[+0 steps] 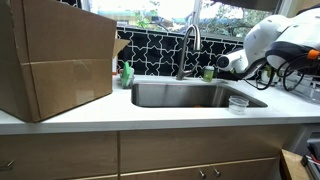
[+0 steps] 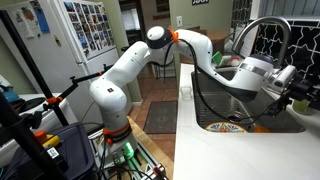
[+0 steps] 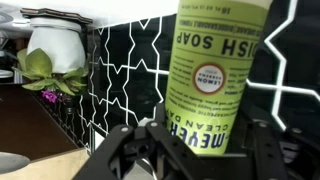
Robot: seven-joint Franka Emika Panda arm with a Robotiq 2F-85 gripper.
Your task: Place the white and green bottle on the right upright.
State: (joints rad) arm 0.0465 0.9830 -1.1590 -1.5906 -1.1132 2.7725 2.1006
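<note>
The white and green bottle (image 3: 210,70) fills the wrist view, standing upright against the black tiled wall; its light green label reads "dish soap". In an exterior view it is a small green shape (image 1: 208,73) on the counter behind the sink's right side. My gripper (image 3: 205,135) reaches in level, with one finger on each side of the bottle's upper body, closed against it. The gripper also shows in both exterior views (image 1: 218,66) (image 2: 288,86); the bottle is visible in the latter.
A steel sink (image 1: 190,96) with a tall faucet (image 1: 188,45) lies in the counter. A brighter green soap bottle (image 1: 127,73) stands at its left corner. A large cardboard box (image 1: 50,60) stands left, a clear cup (image 1: 238,102) right. A potted plant (image 3: 48,62) is nearby.
</note>
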